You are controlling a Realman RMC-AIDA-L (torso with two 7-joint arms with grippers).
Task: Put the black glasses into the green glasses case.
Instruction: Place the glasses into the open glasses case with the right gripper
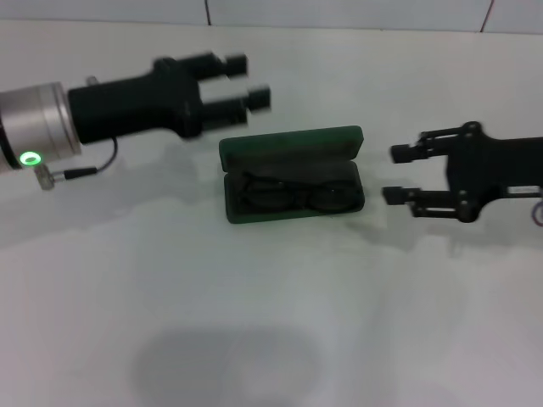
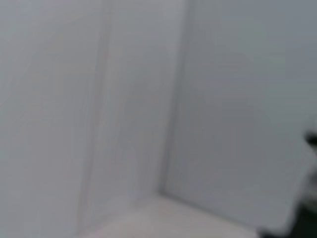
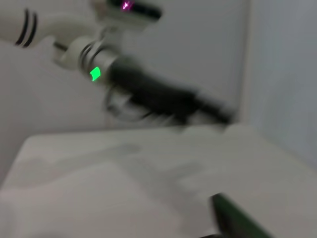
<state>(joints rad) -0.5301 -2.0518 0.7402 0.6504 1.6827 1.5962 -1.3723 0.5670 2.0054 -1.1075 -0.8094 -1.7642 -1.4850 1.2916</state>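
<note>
The green glasses case (image 1: 293, 174) lies open at the middle of the white table, its lid (image 1: 291, 143) raised at the far side. The black glasses (image 1: 295, 194) lie inside its tray, lenses side by side. My left gripper (image 1: 248, 80) hovers above and just left of the lid's far corner, fingers apart and empty. My right gripper (image 1: 394, 175) is just right of the case, open and empty, fingers pointing at it. The right wrist view shows an edge of the case (image 3: 240, 219) and the left arm (image 3: 148, 94) beyond it.
The white table (image 1: 271, 322) spreads bare in front of the case. A white wall (image 1: 339, 13) runs along the table's far edge. The left wrist view shows mostly wall panels (image 2: 124, 99).
</note>
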